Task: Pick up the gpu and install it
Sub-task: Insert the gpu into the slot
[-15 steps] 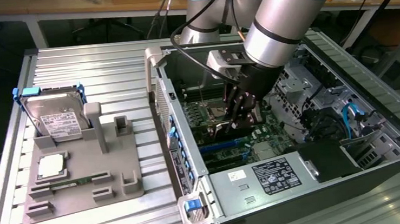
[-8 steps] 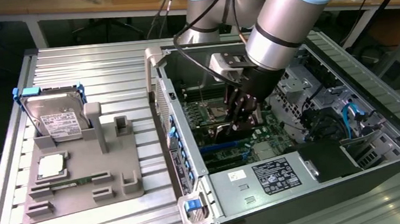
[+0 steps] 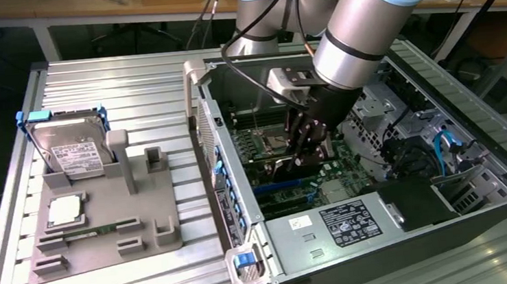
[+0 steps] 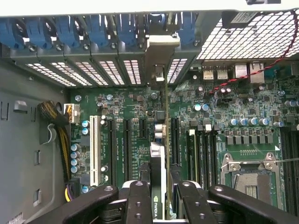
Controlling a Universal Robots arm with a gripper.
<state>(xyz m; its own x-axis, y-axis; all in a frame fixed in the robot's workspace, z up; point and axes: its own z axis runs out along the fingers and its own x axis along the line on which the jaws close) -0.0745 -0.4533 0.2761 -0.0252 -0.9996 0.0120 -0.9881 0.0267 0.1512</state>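
Inside the open computer case [image 3: 236, 150], the gripper [image 4: 161, 200] is clamped on the gpu [image 4: 161, 154], held edge-on over the motherboard [image 4: 215, 112] between its expansion slots. Any slight misalignment could jam the bracket against the rear slot openings.
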